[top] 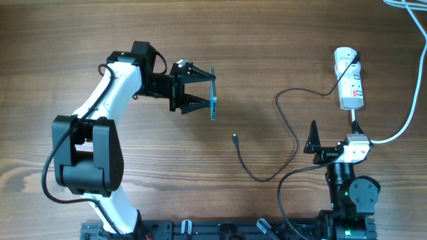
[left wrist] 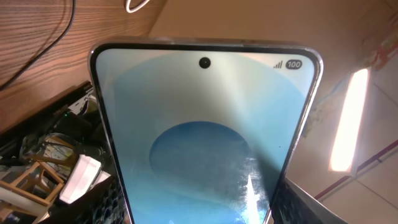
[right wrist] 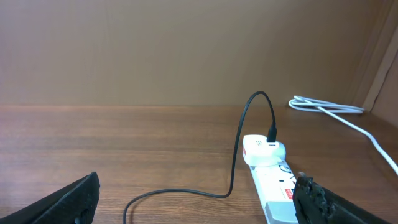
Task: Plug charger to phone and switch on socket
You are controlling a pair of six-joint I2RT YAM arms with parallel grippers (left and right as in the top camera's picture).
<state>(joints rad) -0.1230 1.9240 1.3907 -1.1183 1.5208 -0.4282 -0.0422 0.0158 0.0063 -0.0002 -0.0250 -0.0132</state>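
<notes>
The phone (top: 213,93) is off the table and stands on edge between the fingers of my left gripper (top: 199,93), which is shut on its long sides. Its cyan screen (left wrist: 205,137) fills the left wrist view, with a finger (left wrist: 106,199) on either side. The charger, a thin black cable (top: 291,137), loops across the table, and its plug tip (top: 235,138) lies free right of the phone. The cable runs from a white adapter (right wrist: 264,151) plugged into the socket (top: 349,79) at the far right. My right gripper (top: 333,130) is open and holds nothing, just short of the socket (right wrist: 277,186).
A thick white cable (top: 417,80) runs from the socket along the right edge and off the top corner; it also shows as the white cable (right wrist: 336,115) beyond the strip. The arm bases and black rail (top: 220,230) line the near edge.
</notes>
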